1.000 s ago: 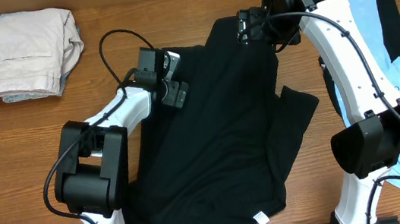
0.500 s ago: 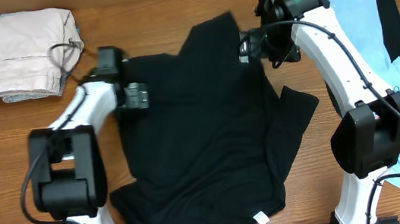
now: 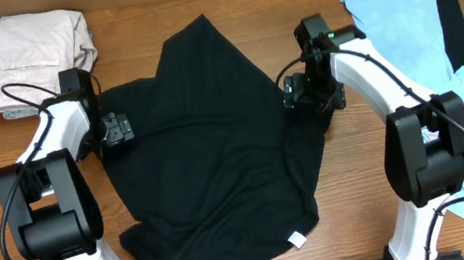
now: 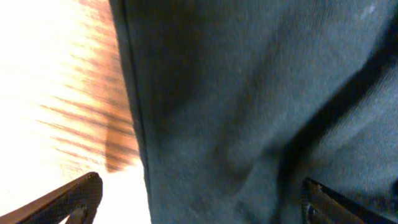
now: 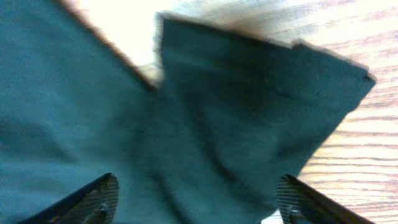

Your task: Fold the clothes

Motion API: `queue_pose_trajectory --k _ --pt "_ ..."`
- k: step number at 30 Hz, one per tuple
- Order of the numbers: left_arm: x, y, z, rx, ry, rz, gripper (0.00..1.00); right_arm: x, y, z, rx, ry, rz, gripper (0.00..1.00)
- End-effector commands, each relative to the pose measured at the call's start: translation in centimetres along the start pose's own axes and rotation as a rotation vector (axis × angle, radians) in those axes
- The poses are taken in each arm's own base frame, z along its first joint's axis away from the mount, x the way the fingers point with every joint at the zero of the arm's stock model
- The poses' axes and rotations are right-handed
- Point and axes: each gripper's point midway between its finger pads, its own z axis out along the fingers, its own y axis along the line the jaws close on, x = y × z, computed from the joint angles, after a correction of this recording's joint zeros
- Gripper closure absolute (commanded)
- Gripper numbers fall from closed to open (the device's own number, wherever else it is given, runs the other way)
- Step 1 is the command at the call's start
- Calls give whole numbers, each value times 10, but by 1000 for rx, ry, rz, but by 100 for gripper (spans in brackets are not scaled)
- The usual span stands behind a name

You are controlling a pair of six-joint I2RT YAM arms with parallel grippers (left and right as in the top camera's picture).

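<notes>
Here the black T-shirt (image 3: 218, 158) lies spread on the bench (image 3: 234, 1). The left tool (image 3: 117, 129) hangs over its left edge, the right tool (image 3: 291, 93) over its right sleeve, fingers apart on both, likely ready to pinch edges for folding.

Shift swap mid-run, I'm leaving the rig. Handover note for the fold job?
Left hand: open, at the left edge of the plain black cotton T-shirt.
Right hand: open, at its right edge.
The shirt lies spread but rumpled mid-table, small white label at the near hem. Light-blue and black tees are piled at the right, folded white and pale-blue cloth at the far left.
Done: shirt laid out.
Left: every fold. Nothing is gripped.
</notes>
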Motion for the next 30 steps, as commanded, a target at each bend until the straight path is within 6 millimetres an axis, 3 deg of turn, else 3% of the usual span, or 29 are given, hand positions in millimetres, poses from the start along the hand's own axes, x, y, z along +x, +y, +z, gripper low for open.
queue_pose_trajectory --k 1,4,7,11,17,25,27,28,29,30 --pt "51 0 31 15 199 12 0 7 -10 11 7 -7 54 31" --pt "60 -14 29 97 242 5 0 14 -14 26 9 -6 83 57" --pt "64 -21 26 138 263 1 0 15 -16 35 6 -15 108 75" --pt "55 -23 21 149 244 -1 0 -2 -29 35 40 -88 168 96" --pt "19 -34 -1 208 163 -6 0 -51 -47 26 42 -278 219 96" --pt "-25 -48 -29 287 45 -5 0 -133 -90 -9 -5 -591 264 96" --pt "-30 -48 -32 290 30 -4 0 -141 -96 -14 -26 -616 237 96" --pt "-32 -49 -33 291 24 -3 0 -144 -98 -15 -36 -621 221 94" --pt "-34 -49 -34 292 14 -2 0 -145 -100 -16 -43 -623 209 84" --pt "-37 -49 -35 294 6 -1 0 -145 -101 -16 -55 -619 190 62"
